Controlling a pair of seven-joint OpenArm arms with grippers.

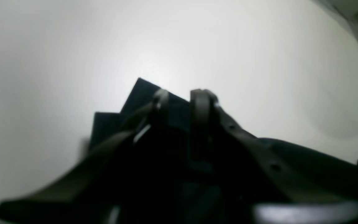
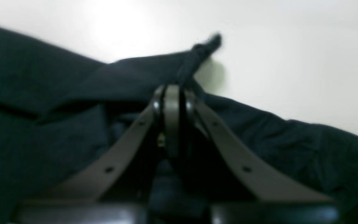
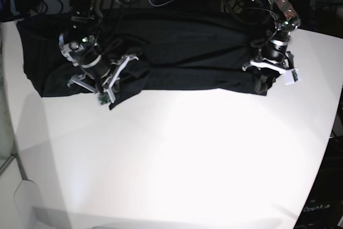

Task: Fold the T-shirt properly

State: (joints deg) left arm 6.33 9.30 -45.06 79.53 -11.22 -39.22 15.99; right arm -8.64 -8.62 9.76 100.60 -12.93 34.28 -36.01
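T-shirt (image 3: pixel 177 57) spread across counter (image 3: pixel 177 154) at 12 o'clock. Right gripper (image 2: pixel 172 93) jaws pinched tight on hem fabric at 9; left gripper (image 1: pixel 182 99) jaws part open above cloth at 3, probably for a fold toward 6.

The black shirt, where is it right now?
In the base view the black shirt lies spread across the white table's far edge, between both grippers.
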